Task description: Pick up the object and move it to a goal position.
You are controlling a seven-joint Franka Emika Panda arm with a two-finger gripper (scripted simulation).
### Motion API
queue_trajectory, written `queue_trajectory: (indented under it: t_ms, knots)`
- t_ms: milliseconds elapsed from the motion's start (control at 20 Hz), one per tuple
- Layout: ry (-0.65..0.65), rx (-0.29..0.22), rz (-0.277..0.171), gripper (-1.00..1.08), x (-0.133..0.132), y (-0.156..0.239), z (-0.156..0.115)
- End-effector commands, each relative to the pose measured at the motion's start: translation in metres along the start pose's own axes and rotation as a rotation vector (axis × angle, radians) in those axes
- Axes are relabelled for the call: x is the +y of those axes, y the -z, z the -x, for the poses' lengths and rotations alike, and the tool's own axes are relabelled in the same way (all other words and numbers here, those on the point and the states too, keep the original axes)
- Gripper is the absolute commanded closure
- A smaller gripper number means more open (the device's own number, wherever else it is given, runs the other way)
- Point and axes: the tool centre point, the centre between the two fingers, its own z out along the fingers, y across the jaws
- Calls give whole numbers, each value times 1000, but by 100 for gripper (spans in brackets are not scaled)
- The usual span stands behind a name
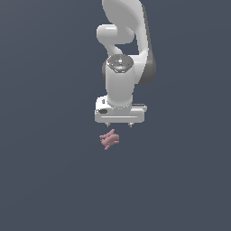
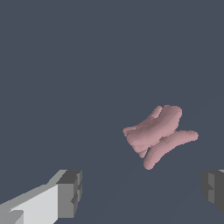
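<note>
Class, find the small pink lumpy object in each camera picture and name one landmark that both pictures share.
Exterior view: the pink lumpy object lies just below the white pincer, near the picture's centre.
Wrist view: it sits right of centre, beyond the gap between the two fingertips.
Shared landmark: the pincer's dark fingertips, which are spread apart.

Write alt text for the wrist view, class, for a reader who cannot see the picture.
A small dusty-pink lumpy object with short stubby prongs lies on a plain dark grey-blue surface, untouched. The open gripper hangs over it, with one dark grey fingertip on a white finger at one side and the other fingertip cut off by the picture's edge, the wide gap between them empty.
</note>
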Motion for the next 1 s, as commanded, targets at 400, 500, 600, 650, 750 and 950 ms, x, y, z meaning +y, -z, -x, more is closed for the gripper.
queue_trajectory:
  t_ms: [400, 500, 600, 650, 750, 950]
  knots:
    - [-46, 16, 5, -92, 16, 4, -3]
    - [-55, 19, 6, -92, 19, 5, -4]
    - [-57, 19, 6, -92, 19, 5, -4]
    - [-56, 19, 6, -92, 19, 5, -4]
    - [-55, 18, 6, -92, 18, 5, -4]
    - [-74, 18, 6, -92, 19, 4, -4]
